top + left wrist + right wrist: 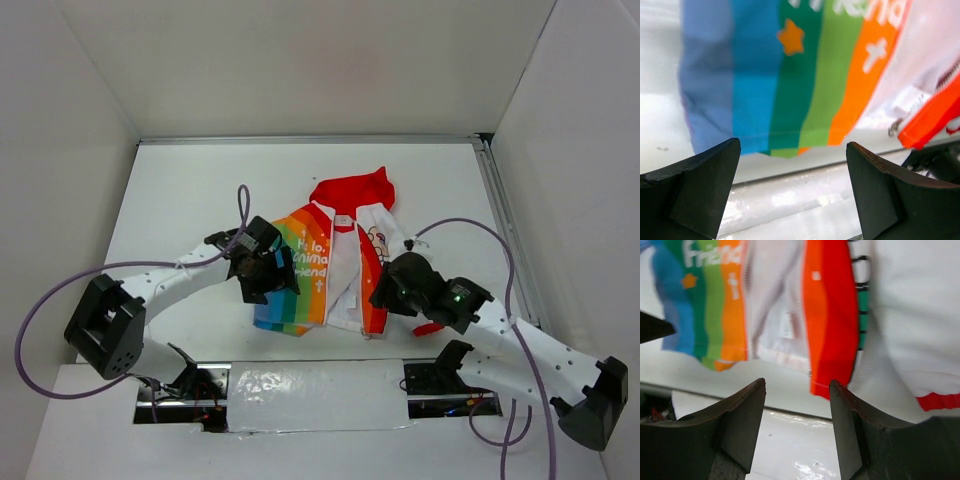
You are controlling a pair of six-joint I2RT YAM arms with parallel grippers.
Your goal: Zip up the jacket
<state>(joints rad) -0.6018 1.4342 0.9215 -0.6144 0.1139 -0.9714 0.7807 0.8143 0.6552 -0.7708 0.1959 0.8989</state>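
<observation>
A child's jacket (343,272) is seen lying unzipped on the white tabletop (200,190), between the two arms and near the tabletop's near edge. Its red hood (352,190) is turned away from the arm bases and its hem toward them. The rainbow front panel (303,270), printed with white lettering (313,258), is spread on the left arm's side. The white lining is exposed in the middle. The red trim (371,290) of the other front edge is laid on the right arm's side.

The left end effector (265,275) is held low over the outer edge of the rainbow panel. In the left wrist view its fingers (705,185) are spread wide, released, with nothing between them. The striped hem is seen just beyond the fingertips, and part of the zipper (897,126) is glimpsed, blurred, beside the red trim.

The right end effector (395,285) is positioned over the jacket's right side. In the right wrist view its fingers (740,425) are parted and nothing is gripped. The lower end of the red trim is seen just above the gap, with bare tabletop showing between the fingers. A red cuff (940,401) is visible at the edge of that view. Whether either end effector touches the cloth cannot be told.
</observation>
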